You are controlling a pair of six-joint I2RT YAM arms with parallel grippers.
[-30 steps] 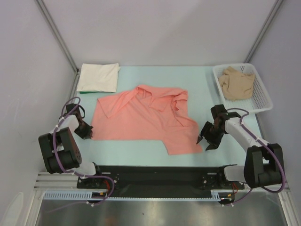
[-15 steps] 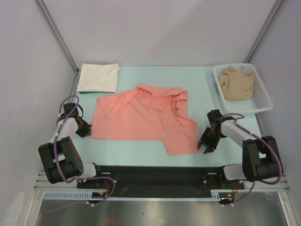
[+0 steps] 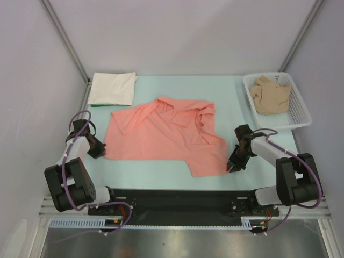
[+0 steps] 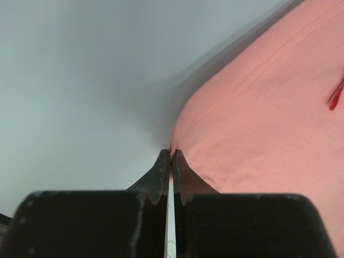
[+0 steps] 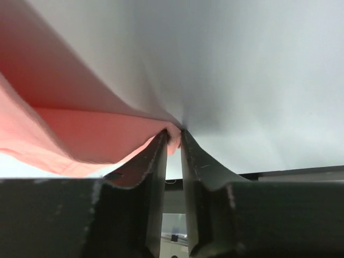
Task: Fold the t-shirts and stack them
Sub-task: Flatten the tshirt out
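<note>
Two-corner pinch on the salmon-pink t-shirt, spread across the middle of the table.
Lies mostly flat, rumpled and folded over at its far right, with one flap reaching toward the near edge. At the near left corner, left gripper clamped tight, fingertips meeting on the hem. At the near right corner, right gripper narrowed onto the cloth, a small fold caught between its fingertips, with a slim gap behind them. Farther back: cream-white t-shirt folded at the far left corner; tan-beige t-shirt bunched inside the white mesh basket at the far right, only the tan-beige one well apart from the pink one.
</note>
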